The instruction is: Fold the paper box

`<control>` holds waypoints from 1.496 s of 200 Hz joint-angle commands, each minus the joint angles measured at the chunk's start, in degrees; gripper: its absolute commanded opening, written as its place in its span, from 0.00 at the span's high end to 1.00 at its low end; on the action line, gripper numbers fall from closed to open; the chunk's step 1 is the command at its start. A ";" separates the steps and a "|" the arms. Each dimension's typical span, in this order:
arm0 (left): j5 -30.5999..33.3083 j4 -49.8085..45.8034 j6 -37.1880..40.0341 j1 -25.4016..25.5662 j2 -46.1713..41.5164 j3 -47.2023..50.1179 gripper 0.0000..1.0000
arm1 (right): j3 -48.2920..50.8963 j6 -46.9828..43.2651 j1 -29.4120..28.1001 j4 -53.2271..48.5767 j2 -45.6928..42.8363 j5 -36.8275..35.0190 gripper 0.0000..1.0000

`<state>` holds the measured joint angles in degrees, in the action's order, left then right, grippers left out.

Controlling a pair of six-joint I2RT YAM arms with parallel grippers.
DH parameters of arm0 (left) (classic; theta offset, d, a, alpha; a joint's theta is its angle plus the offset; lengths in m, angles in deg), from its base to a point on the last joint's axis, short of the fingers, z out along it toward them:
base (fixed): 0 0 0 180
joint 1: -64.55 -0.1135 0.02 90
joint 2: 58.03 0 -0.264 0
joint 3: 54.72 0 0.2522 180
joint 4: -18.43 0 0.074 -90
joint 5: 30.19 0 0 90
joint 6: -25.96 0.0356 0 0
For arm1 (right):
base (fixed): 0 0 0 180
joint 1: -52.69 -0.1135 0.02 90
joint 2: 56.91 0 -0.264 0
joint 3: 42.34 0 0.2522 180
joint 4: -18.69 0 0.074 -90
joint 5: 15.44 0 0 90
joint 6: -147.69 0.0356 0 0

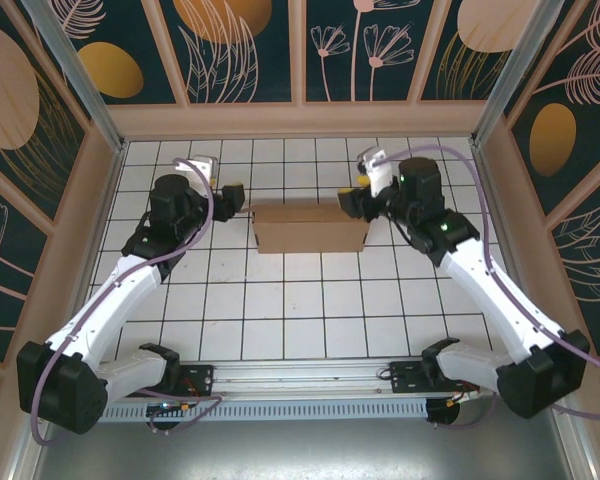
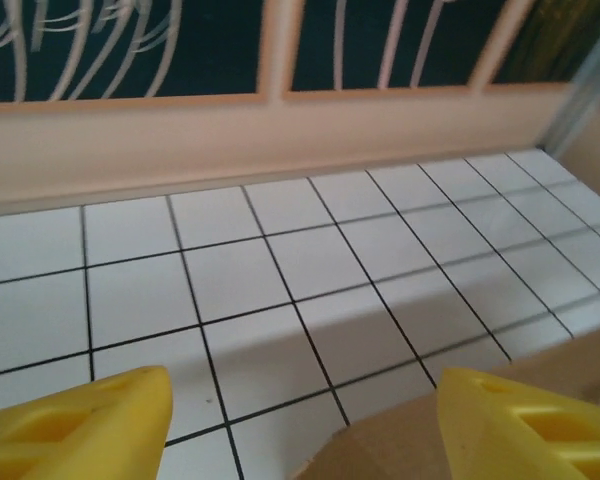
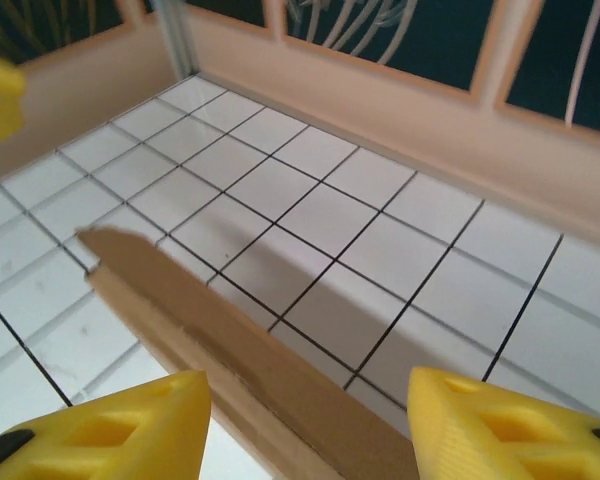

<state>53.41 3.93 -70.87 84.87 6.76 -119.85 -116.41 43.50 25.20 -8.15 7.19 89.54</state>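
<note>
At far centre, the folded paper box (image 1: pixel 308 229) lies between the left gripper (image 2: pixel 302 405) and right gripper (image 3: pixel 310 400), both with jaws apart. Unheld, it might spring open, or a finger could snag its edge.

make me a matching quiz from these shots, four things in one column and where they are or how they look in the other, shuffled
1 box
2 left gripper
3 right gripper
4 table

a white tiles, black lines
b open, at the box's left end
c brown, in the middle of the table
d open, at the box's right end, nothing between the fingers

Pairs: 1-c, 2-b, 3-d, 4-a
</note>
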 commanded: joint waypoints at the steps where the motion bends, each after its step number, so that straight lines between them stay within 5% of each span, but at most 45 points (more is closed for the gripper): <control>1: -3.82 -0.43 15.23 0.41 -1.37 -0.19 0.28 | 5.08 -16.57 0.33 10.40 -4.93 0.75 0.46; 41: -11.30 12.17 31.87 0.34 -4.56 8.04 0.34 | 8.60 -27.43 8.21 14.14 -4.86 11.61 0.45; 77: -16.79 9.24 45.53 -0.58 -3.74 10.77 0.36 | 7.51 -27.56 8.62 15.84 -5.16 16.42 0.46; 106: -20.54 6.43 48.45 -3.19 -2.89 11.40 0.46 | 9.10 -27.82 5.83 15.94 -6.86 15.09 0.47; 189: -19.77 3.81 51.14 -3.77 4.69 7.97 0.51 | 15.32 -27.40 5.20 16.74 -11.11 12.32 0.48; 249: -20.18 3.95 51.01 -3.77 7.99 5.13 0.66 | 14.70 -23.39 6.34 16.63 -10.83 9.59 0.58; 299: -20.18 1.74 51.56 -3.74 10.16 3.62 0.92 | 11.12 -22.07 7.47 12.36 -9.59 5.31 0.68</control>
<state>34.70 7.19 -20.12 81.42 16.23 -114.81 -101.90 20.50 32.04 5.68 -2.52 98.50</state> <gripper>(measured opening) 0.144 0.329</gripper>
